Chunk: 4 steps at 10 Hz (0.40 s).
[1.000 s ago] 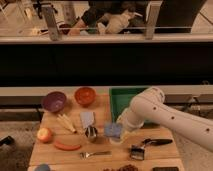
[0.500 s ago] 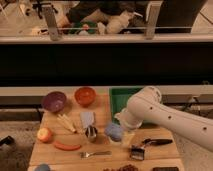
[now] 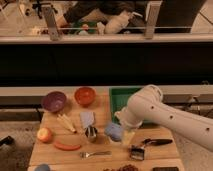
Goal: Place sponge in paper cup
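Hanging at centre frame, the end effector (image 3: 120, 131) is open and empty well above the sponge (image 3: 113, 131) on the worktop (image 3: 50, 150), so the pickup is still to come, while the cup (image 3: 128, 138), just right of it, has yet to receive it.

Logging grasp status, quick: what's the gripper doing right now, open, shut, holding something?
Gripper: open, well above the board beside the paper cup, with the blue sponge still on the board, not held.
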Tool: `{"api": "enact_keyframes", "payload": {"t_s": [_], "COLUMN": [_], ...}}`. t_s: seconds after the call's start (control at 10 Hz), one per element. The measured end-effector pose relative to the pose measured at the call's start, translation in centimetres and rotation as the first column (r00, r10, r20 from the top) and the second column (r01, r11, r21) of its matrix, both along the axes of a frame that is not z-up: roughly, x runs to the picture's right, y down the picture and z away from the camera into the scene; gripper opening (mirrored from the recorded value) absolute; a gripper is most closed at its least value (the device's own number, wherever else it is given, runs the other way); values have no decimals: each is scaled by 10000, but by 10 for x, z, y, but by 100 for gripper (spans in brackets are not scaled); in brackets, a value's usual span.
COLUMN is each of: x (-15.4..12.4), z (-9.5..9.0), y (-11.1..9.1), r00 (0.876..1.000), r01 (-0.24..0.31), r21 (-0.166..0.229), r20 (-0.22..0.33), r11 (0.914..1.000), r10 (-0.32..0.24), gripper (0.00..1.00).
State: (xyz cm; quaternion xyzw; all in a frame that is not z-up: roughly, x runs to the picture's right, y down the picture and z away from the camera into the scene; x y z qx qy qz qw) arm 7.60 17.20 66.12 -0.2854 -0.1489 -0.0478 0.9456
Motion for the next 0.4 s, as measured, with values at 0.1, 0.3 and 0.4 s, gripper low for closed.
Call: {"api": "enact_keyframes", "payload": {"t_s": [0.1,0.3,0.4], "x": [5,18,28], "z": [-6,-7,-3], "y": [-8,-15,-13], "r00": [9999,9990,9976], "r01": [-98,-446,-693], "r21": [29,-89,-221], "r20": [-31,-10,-5], "r11": [9999,9990,9974], "r10": [98,446,693], "gripper": [80,80,80]}}
